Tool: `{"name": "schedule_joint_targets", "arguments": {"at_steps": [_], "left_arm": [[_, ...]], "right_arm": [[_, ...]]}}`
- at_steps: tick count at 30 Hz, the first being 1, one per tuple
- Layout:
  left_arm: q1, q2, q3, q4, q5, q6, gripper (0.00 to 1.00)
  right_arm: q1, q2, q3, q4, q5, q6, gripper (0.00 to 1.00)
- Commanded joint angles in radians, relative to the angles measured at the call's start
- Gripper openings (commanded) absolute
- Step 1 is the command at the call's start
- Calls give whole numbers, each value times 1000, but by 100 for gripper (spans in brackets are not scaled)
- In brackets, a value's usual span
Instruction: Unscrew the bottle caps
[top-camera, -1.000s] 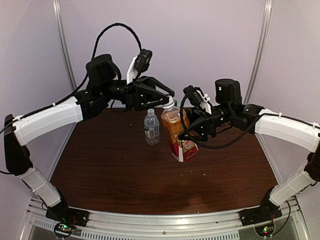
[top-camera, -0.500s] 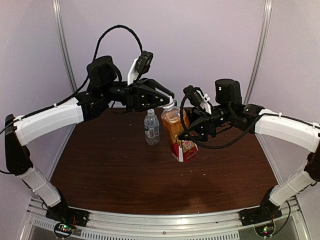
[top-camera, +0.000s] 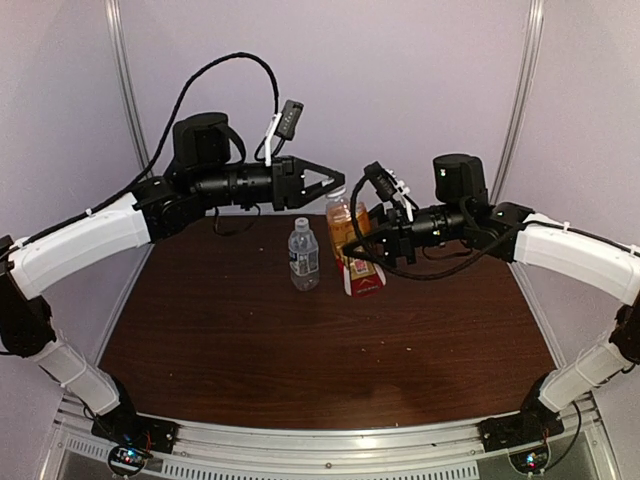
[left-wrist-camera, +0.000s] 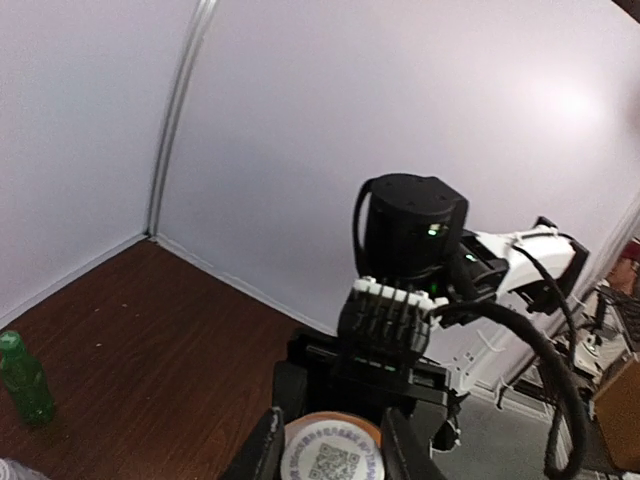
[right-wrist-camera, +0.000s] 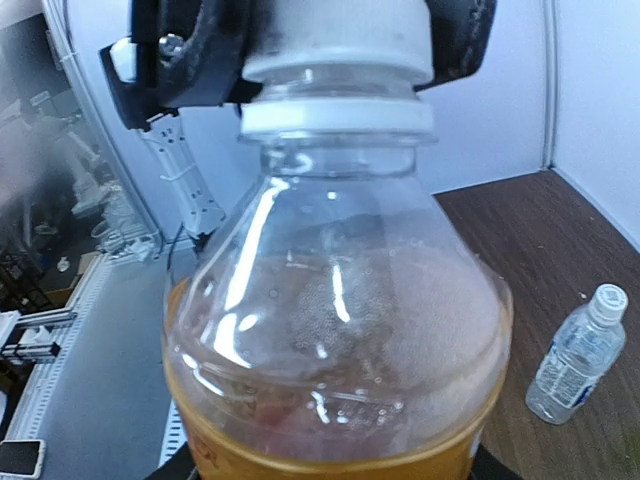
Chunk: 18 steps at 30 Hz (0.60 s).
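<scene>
The amber-brown bottle (top-camera: 352, 245) with a red label is held above the table, tilted. My right gripper (top-camera: 378, 243) is shut on its body; the bottle fills the right wrist view (right-wrist-camera: 335, 350), where it hides that gripper's fingers. Its white cap (right-wrist-camera: 340, 40) sits on the neck. My left gripper (top-camera: 336, 188) is shut on that cap, which carries a QR sticker in the left wrist view (left-wrist-camera: 331, 455). The clear water bottle (top-camera: 303, 254) stands capped on the table, left of the amber one, and shows in the right wrist view (right-wrist-camera: 576, 356). The green bottle (left-wrist-camera: 22, 375) stands at the back.
The brown tabletop (top-camera: 300, 360) is walled by pale panels at the back and sides. A metal rail (top-camera: 330, 450) runs along the near edge, between the arm bases.
Both arms have moved the amber bottle back. The left wrist has turned and levelled out while its fingers stay on the cap. The water bottle has not moved.
</scene>
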Motion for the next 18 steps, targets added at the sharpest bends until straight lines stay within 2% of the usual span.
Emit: {"name": "schedule_joint_targets", "arguments": {"at_steps": [1, 2, 5, 9, 18], "left_arm": [[-107, -58, 71, -207, -607, -6, 14], [-126, -56, 80, -220, -680, 4, 14], [-136, -48, 93, -228, -713, 1, 14], [-136, -34, 100, -224, -675, 12, 20], [-122, -54, 51, -114, -513, 51, 42]], "right_arm": [[3, -28, 5, -19, 332, -42, 56], [2, -33, -7, -5, 353, -43, 56], [3, -37, -23, 10, 352, -43, 56], [3, -40, -30, 19, 314, -43, 56], [3, -43, -46, 32, 184, -63, 56]]}}
